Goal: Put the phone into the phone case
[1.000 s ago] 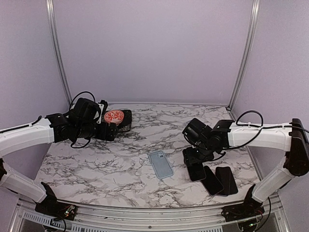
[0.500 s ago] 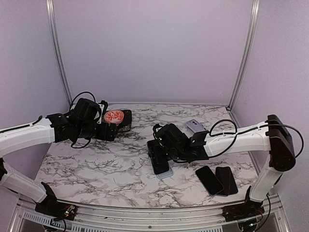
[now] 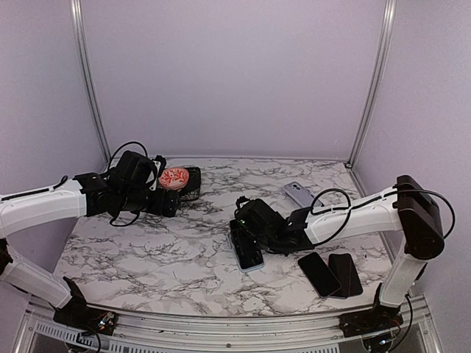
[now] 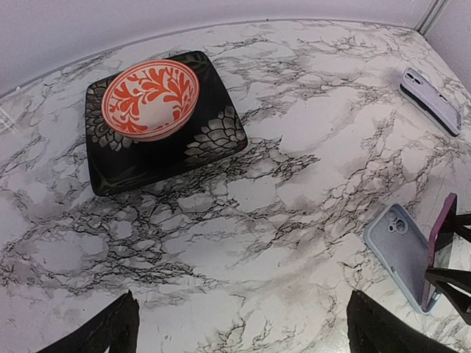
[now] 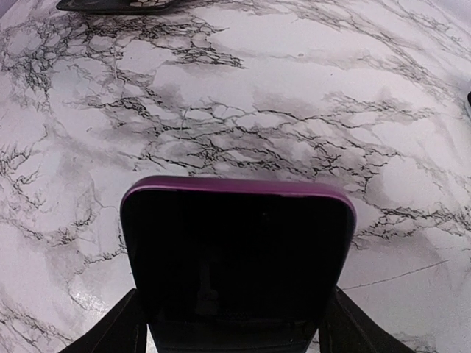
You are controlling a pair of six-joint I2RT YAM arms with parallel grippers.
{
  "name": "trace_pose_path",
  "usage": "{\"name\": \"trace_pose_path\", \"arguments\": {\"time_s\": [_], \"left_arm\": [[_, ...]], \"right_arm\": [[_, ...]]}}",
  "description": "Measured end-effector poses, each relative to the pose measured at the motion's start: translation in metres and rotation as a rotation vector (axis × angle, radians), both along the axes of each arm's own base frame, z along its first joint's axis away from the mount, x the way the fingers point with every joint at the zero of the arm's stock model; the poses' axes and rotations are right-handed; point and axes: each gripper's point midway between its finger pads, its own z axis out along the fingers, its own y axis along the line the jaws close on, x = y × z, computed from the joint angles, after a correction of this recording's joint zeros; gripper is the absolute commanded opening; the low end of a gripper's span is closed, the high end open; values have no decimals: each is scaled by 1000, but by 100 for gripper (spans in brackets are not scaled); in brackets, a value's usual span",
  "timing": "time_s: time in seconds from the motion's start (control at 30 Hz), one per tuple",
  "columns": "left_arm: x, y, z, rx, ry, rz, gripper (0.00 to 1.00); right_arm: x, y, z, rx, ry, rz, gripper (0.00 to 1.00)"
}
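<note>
- Near the middle of the marble table [image 3: 147, 257], the right gripper [image 3: 246, 239] is clamped on the phone [image 3: 247, 250], which sits over the pale blue phone case [image 3: 254, 262] lying flat there.
- From the left wrist view, the phone [image 4: 439, 246] shows a purple edge and stands tilted on its side along the right edge of the phone case [image 4: 399, 246]; the case's open side faces up, its camera cutout at the far end. Whether the phone's lower edge touches the case cannot be told.
- From the right wrist view, the phone [image 5: 237, 257] fills the lower frame, dark screen toward the camera, purple rim along its top, with 1 finger [image 5: 121, 327] at each lower side pressing it.
- At the far left, the left gripper [image 3: 171, 202] hovers near a black square plate [image 4: 158, 140] that carries an orange-and-white patterned bowl [image 4: 150, 98].
- Its 2 fingertips [image 4: 110, 331] sit wide apart at the bottom corners of its wrist view, with nothing between them.
- By the right arm's base, 2 dark phones [image 3: 331, 273] lie side by side on the table.
- Toward the far right, a lavender case [image 3: 298, 193] lies flat, well apart from the rest.
</note>
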Motion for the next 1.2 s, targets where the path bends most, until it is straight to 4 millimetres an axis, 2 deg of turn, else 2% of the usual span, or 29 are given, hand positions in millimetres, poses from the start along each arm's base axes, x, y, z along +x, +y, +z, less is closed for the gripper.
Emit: {"name": "trace_pose_path", "arguments": {"time_s": [0.1, 0.77, 0.9, 1.2], "left_arm": [[0, 0, -1, 2, 2, 0, 99], [-1, 1, -3, 14, 8, 0, 99], [-1, 1, -3, 14, 8, 0, 99], [0, 3, -3, 14, 8, 4, 99]], "right_arm": [[0, 0, -9, -16, 8, -3, 30], [-7, 2, -22, -13, 106, -23, 31], [-8, 2, -26, -22, 127, -23, 36], [-9, 2, -42, -62, 179, -29, 64]]}}
